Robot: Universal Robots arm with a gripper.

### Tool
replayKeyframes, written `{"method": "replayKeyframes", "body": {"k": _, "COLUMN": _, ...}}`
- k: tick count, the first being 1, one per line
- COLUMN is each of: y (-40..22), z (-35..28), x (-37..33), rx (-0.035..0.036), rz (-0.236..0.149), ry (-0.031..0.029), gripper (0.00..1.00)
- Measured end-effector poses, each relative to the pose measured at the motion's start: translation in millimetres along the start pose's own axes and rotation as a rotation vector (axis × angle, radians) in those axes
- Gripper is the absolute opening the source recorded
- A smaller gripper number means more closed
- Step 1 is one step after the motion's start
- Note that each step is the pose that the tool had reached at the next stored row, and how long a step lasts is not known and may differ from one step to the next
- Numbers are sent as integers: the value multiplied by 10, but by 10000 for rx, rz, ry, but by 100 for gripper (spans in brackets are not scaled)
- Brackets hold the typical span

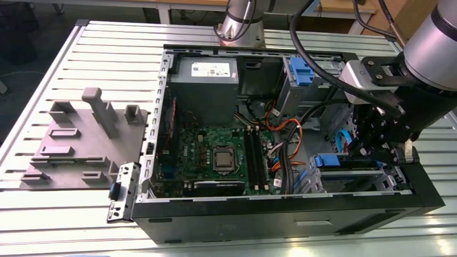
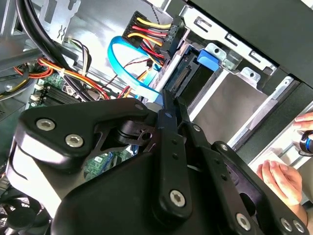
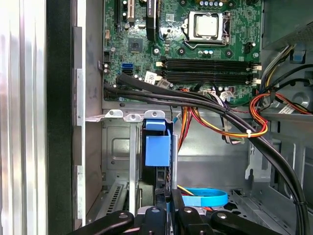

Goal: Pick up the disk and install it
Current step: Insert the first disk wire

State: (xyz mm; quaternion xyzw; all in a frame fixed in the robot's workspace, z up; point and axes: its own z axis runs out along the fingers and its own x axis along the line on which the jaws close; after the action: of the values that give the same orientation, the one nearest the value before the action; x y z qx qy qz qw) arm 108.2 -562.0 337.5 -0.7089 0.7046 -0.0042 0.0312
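Disk, edge-on, bright blue-framed

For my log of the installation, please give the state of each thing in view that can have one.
computer case: side open, interior exposed.
disk: slotted in the drive cage, blue carrier showing.
gripper: jaws shut, close to the disk.
processor: bare, no cooler on it.
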Motion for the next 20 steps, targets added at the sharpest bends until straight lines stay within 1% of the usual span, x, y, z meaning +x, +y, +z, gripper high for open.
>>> {"method": "replayKeyframes", "body": {"k": 2, "y": 1, "z": 9, "x": 0, "rx": 0, "rz": 1, "ry": -3, "gripper": 16}}
{"method": "replayKeyframes", "body": {"k": 12, "y": 1, "z": 11, "x": 8, "rx": 0, "rz": 0, "ry": -1, "gripper": 16}}
{"method": "replayKeyframes", "body": {"k": 20, "y": 1, "z": 28, "x": 9, "rx": 0, "rz": 0, "ry": -3, "gripper": 16}}
